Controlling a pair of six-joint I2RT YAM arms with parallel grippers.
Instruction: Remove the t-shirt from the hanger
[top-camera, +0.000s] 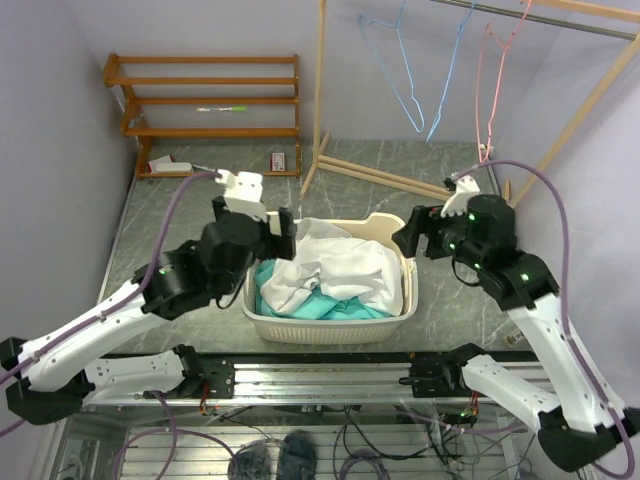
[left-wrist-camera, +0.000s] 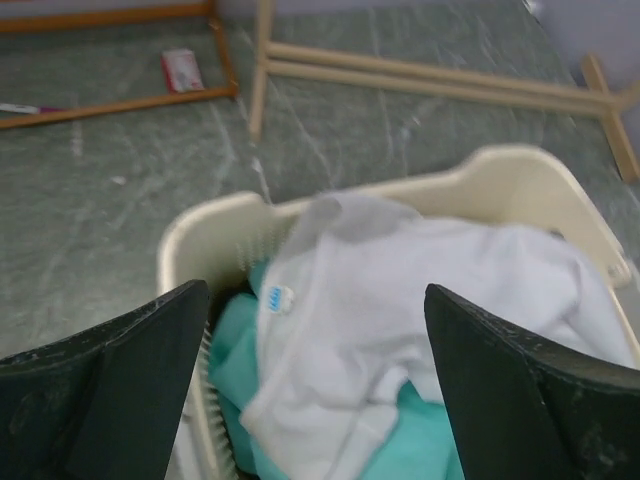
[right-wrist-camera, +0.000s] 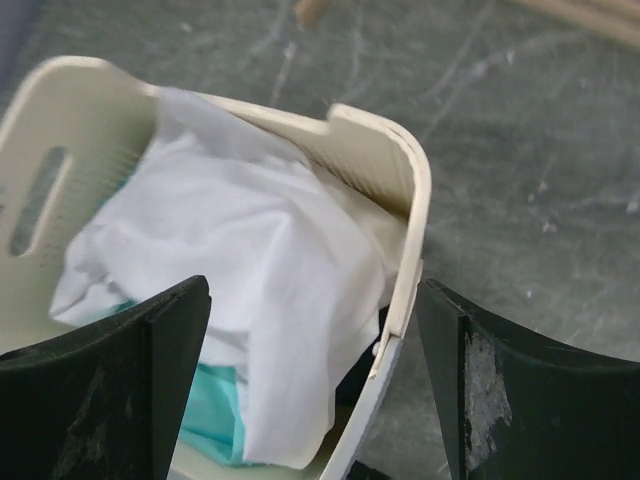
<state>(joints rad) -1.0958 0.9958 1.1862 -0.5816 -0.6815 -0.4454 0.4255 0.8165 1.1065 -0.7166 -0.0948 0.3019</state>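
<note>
The green marbled desk (top-camera: 380, 150) has a wooden clothes rack (top-camera: 320, 80) at its far right corner, with the rack's base beams lying on the desk top. A low wooden shelf (top-camera: 205, 95) stands at the far left corner.

A cream plastic basket (top-camera: 330, 328) sits at the middle of the near edge, between the two arms. The white t-shirt (top-camera: 340, 265) lies crumpled in it, heaped above the rim and draped toward the basket's near right corner. It is on no hanger. A small blue label (left-wrist-camera: 281, 297) shows on its cloth in the left wrist view. A teal garment (top-camera: 300, 305) lies under it, showing along the basket's near and left sides.

Two blue hangers (top-camera: 405, 90) and a pink hanger (top-camera: 490, 90) dangle bare from the rack's rail, well apart from the shirt.

The left gripper (left-wrist-camera: 315, 292) hangs over the basket's left side with its jaws wide apart and nothing between them. The right gripper (right-wrist-camera: 312, 285) hangs over the basket's right rim, its jaws also spread wide and empty.

A small red and white box (top-camera: 278, 161) lies on the desk near the far edge, just beside the shelf's right foot. A pen (top-camera: 220, 108) rests on the shelf's middle board.
</note>
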